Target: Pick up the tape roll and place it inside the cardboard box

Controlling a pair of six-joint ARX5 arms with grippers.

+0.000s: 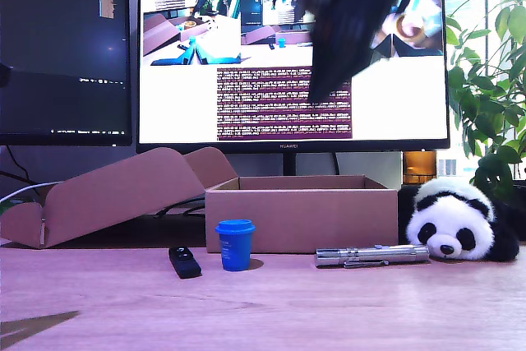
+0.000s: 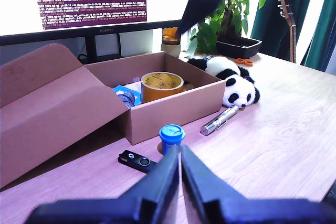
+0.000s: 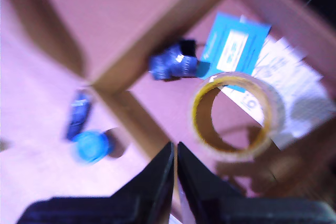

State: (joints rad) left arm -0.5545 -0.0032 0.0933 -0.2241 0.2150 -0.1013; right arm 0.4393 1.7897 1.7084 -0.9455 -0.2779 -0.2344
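Observation:
The tape roll (image 2: 161, 85) is a wide brownish-orange ring with a yellowish core. It lies flat inside the low cardboard box (image 2: 173, 111), next to a blue leaflet. In the exterior view the front wall of the box (image 1: 300, 219) hides the roll. My second gripper (image 3: 174, 148) is shut and empty, hovering blurred above the box (image 3: 134, 124) beside the tape roll (image 3: 239, 116). Its arm (image 1: 353, 22) shows as a dark blur high over the box. My first gripper (image 2: 180, 153) is shut on nothing, low over the table in front of the blue cup.
A blue cup (image 1: 236, 244), a small black device (image 1: 185, 261) and a silver flashlight (image 1: 371, 255) lie before the box. A toy panda (image 1: 456, 223) sits at the exterior view's right. A flattened cardboard piece (image 1: 107, 195) leans at that view's left. Monitors stand behind.

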